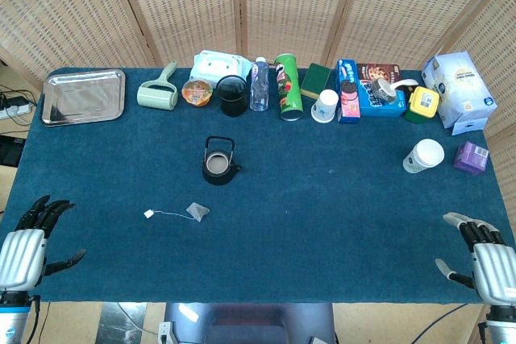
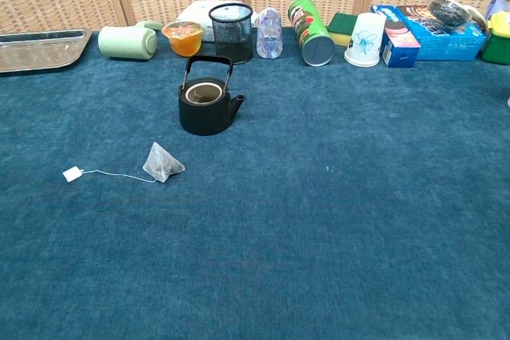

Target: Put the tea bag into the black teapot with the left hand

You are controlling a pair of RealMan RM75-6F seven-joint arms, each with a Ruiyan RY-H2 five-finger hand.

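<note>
Tea bag (image 2: 162, 163) lies on the blue desk (image 1: 322, 223), its string trailing left to a small paper tag (image 2: 72, 173) — near the black teapot (image 2: 207, 104), just in front of it and a little to the left. The pot stands upright with no lid on, its handle raised, so the mouth looks ready to take the bag from above. At the near left edge the left robot hand (image 1: 32, 243) hovers with fingers spread, holding nothing; the right robot hand (image 1: 480, 255) hovers likewise unladen at the near right edge. The pick-up has not yet begun. Nothing stands between the left robot hand and the bag — a steel tray (image 1: 83, 96), a mesh cup (image 2: 231, 31), a water bottle (image 2: 269, 33) and a green can (image 2: 309, 31) line the far edge, well apart. The raised handle may crowd the drop.
</note>
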